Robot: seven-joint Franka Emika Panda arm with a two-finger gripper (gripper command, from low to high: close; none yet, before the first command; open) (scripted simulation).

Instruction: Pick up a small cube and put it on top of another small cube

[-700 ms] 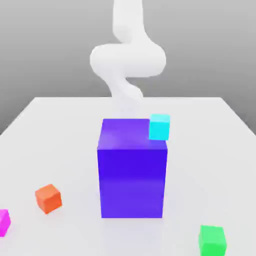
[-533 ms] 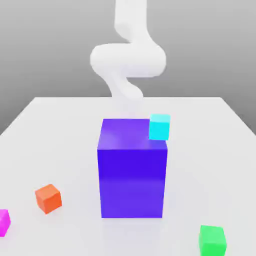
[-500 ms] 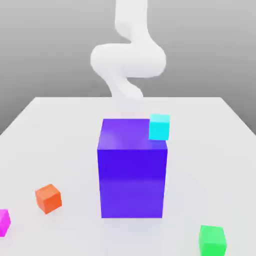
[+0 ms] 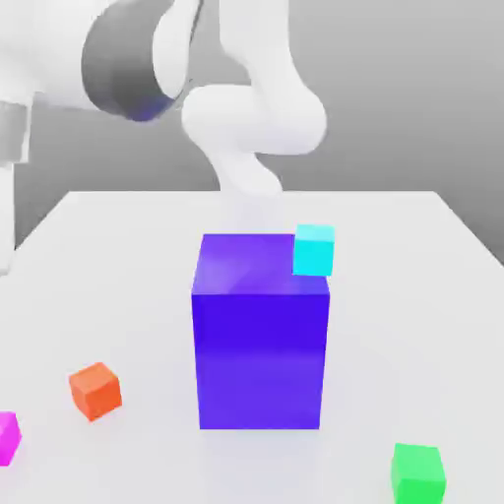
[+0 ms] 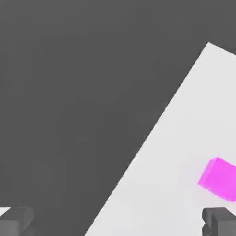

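Observation:
Several small cubes lie on the white table point(image 4: 413, 256): an orange cube point(image 4: 95, 390) at the exterior view's left, a magenta cube point(image 4: 6, 436) at the left edge, a green cube point(image 4: 418, 472) at the front right. A cyan cube point(image 4: 314, 249) sits at the far right corner of the tall blue block point(image 4: 260, 335); I cannot tell whether it rests on the block or behind it. In the hand view my gripper point(image 5: 119, 220) is open, its fingertips point(image 5: 16, 219) wide apart with nothing between them, above the table's edge near the magenta cube point(image 5: 220, 179).
The tall blue block stands in the middle of the table. My arm's grey joint point(image 4: 133, 59) and white links loom at the exterior view's upper left. Beyond the table's edge point(image 5: 152, 133) lies dark floor.
My arm has swung into the exterior view's upper left, where only the far links showed before. None of the cubes has moved.

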